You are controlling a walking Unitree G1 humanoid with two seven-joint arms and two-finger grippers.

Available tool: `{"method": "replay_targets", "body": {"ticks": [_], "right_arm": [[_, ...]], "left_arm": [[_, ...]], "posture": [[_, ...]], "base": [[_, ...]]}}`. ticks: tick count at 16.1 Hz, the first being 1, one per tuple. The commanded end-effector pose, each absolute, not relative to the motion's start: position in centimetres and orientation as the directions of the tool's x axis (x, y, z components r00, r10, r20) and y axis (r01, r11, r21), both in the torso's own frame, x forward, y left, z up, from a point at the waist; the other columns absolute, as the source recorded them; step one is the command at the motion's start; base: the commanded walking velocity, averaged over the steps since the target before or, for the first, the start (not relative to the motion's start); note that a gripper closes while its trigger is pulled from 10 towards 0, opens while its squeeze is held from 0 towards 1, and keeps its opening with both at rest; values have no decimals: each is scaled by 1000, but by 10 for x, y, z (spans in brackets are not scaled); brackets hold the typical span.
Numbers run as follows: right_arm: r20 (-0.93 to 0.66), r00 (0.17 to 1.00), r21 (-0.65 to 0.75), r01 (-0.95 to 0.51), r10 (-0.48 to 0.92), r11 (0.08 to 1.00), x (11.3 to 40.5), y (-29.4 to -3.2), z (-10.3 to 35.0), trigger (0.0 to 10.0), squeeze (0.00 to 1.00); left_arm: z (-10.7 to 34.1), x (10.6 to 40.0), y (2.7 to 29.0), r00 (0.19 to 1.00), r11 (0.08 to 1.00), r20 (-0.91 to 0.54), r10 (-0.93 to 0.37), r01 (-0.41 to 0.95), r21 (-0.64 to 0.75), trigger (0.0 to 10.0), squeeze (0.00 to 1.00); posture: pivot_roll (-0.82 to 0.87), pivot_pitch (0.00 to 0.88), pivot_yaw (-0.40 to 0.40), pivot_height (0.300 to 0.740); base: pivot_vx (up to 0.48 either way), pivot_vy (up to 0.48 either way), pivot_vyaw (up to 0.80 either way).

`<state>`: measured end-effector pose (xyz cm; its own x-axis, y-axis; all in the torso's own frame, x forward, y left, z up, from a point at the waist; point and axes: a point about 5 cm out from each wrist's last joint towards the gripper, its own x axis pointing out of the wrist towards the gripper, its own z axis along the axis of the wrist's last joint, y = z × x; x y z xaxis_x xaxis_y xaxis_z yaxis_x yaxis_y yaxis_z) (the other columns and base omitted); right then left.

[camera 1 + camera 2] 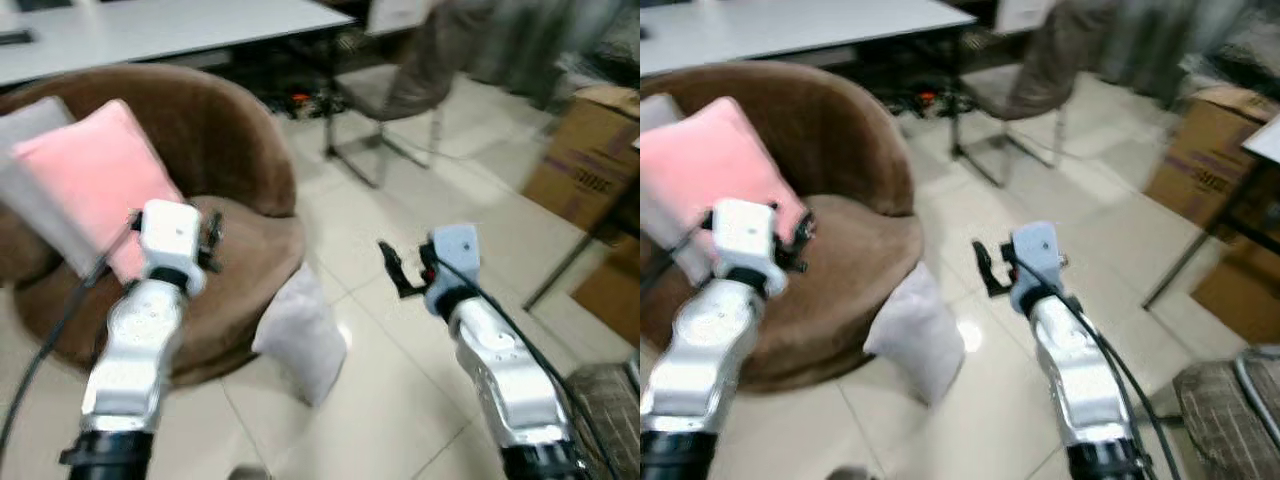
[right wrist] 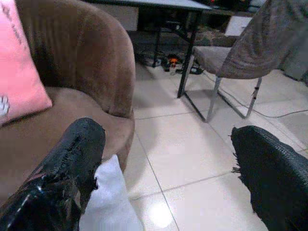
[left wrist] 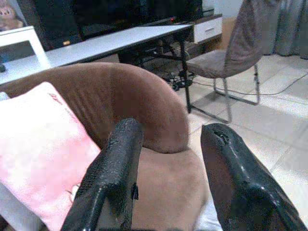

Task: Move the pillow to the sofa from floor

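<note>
A brown round sofa (image 1: pixel 230 160) holds a pink pillow (image 1: pixel 95 185) at 10 o'clock. A white pillow (image 1: pixel 300 335) leans on the floor (image 1: pixel 400 200) against the sofa's front. The left end effector (image 1: pixel 212 243) hovers over the seat; the right end effector (image 1: pixel 400 270) hangs at 3 o'clock, fingers apart. A cardboard box (image 1: pixel 590 155) sits at 2 o'clock.

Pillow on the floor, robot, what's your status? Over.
Both grippers open: left gripper over the sofa seat, right gripper above the floor. White pillow on floor, leaning against sofa. Path clear.
</note>
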<state>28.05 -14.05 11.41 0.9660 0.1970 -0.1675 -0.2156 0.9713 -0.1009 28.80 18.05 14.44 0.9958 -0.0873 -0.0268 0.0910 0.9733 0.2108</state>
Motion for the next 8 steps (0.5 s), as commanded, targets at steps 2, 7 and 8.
{"method": "replay_targets", "body": {"ticks": [2,7,8], "right_arm": [[-153,971,-96,-198,183,975,282,-142,118,10000,0],[-153,976,-95,-174,158,980,282,-145,116,10000,0],[-153,977,-86,-163,149,983,282,-146,116,10000,0]], "left_arm": [[150,290,182,996,968,-15,-92,93,232,10000,0],[152,292,178,994,964,-6,-111,109,244,10000,0],[151,292,178,994,967,-13,-106,106,232,10000,0]], "posture": [[42,0,15,740],[39,0,26,740],[39,0,26,740]], "base": [[0,-450,800],[0,-420,750],[0,0,0]]}}
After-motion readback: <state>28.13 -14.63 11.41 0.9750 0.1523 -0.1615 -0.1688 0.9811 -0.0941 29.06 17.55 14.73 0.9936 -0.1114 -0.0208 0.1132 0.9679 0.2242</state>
